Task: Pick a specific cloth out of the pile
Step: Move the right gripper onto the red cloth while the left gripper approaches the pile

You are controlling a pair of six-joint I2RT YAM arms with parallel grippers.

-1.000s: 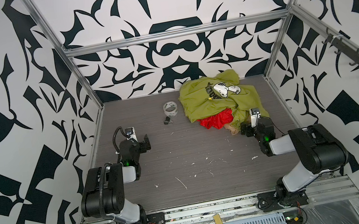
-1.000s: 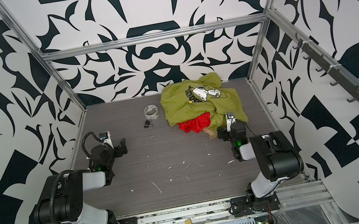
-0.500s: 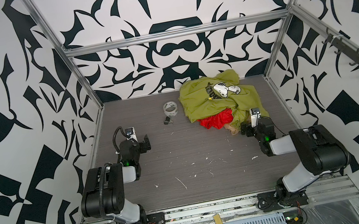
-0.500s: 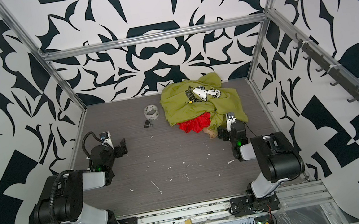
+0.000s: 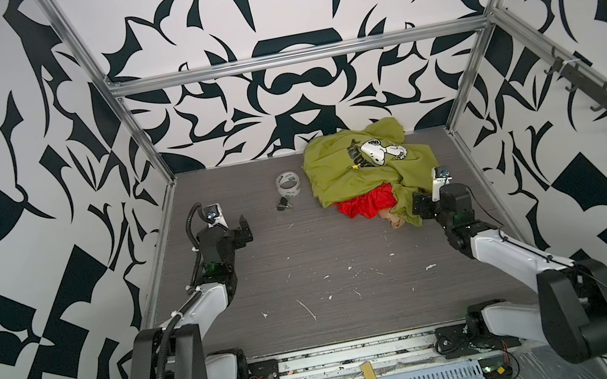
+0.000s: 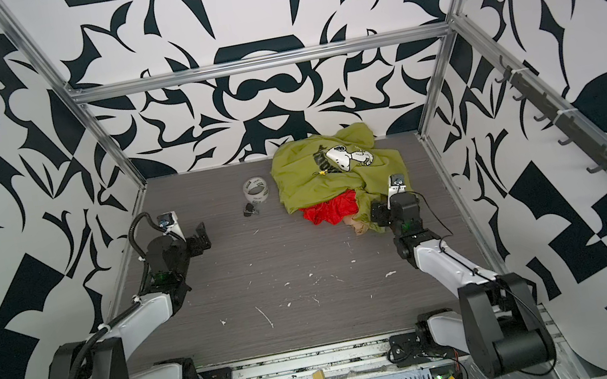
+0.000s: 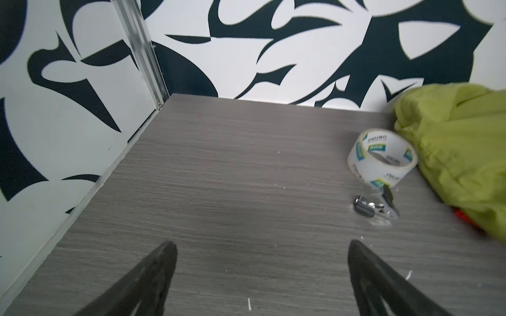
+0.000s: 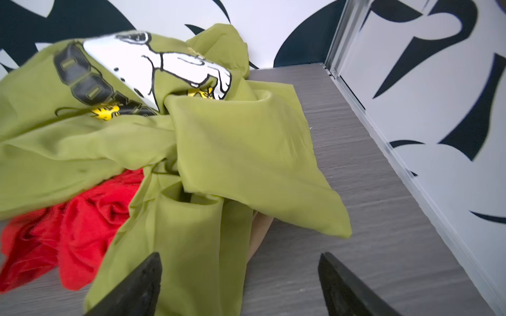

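Note:
The pile [image 5: 366, 171] lies at the back right of the table, in both top views, with an olive-green dog-print shirt [image 6: 333, 177] on top. The red cloth [image 5: 365, 205] [image 6: 329, 211] [image 8: 68, 227] pokes out from under the shirt's near edge. A tan cloth [image 5: 393, 219] [image 8: 260, 229] peeks out beside it. My right gripper [image 5: 420, 205] [image 6: 377, 213] [image 8: 240, 255] is open at the pile's near right edge. A hanging green sleeve [image 8: 191, 246] lies next to one of its fingers. My left gripper [image 5: 243, 228] [image 7: 261, 243] is open over bare table, far left of the pile.
A roll of clear tape [image 5: 288, 184] [image 7: 382, 158] and a small black binder clip [image 5: 282, 204] [image 7: 375, 209] lie just left of the pile. The patterned right wall and its metal rail [image 8: 383, 142] stand close to the right gripper.

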